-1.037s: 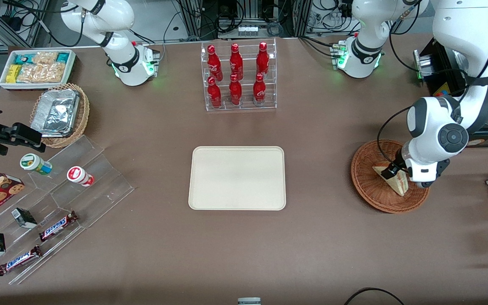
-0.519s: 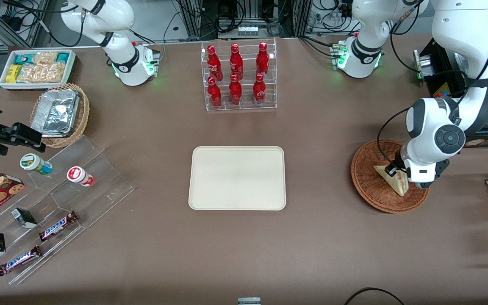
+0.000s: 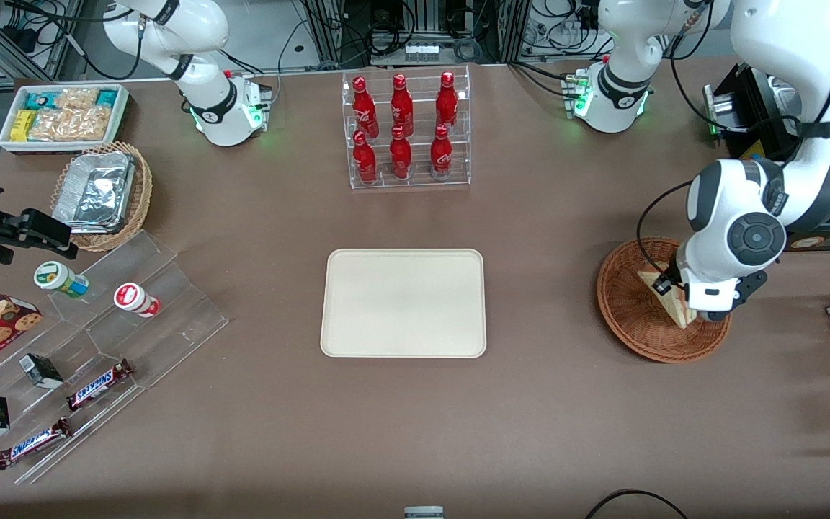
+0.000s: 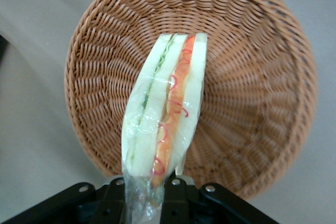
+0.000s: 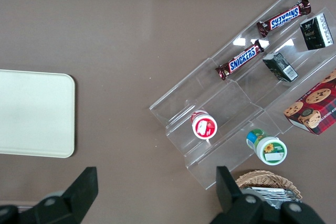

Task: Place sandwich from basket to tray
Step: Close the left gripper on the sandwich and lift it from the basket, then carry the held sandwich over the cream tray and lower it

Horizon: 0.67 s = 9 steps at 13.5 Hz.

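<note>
Left wrist view shows the gripper (image 4: 149, 195) clamped on one end of the sandwich (image 4: 164, 108), its fingers (image 4: 176, 195) pressing the clear wrapping at the bread's lower end. The wedge stands on edge with its cut face and red and green filling toward the camera, above the basket (image 4: 247, 77), apparently just lifted off the weave. In the front view the gripper (image 3: 674, 297) hangs over the basket (image 3: 631, 317) at the working arm's end of the table, well apart from the tray (image 3: 404, 303) at the table's middle. The hold is at one end only, so I would lift straight up clear of the rim, then carry slowly and level to stop the wedge swinging or slipping.
</note>
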Available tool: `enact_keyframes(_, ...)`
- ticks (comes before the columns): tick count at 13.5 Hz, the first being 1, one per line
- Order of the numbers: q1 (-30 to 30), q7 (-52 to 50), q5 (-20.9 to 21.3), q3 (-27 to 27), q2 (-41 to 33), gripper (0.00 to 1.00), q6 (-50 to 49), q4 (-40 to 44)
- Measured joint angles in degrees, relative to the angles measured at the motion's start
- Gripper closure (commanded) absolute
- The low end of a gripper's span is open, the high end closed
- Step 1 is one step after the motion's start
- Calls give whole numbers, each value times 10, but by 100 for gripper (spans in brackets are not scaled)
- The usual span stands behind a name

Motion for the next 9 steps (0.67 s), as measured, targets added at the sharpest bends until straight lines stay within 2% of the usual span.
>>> enact_keyframes(5,-82,-9,-2,-5,-32,87,-101,79)
enact_keyframes(9,-168,-19,-38,-9,-32,87,-128,144)
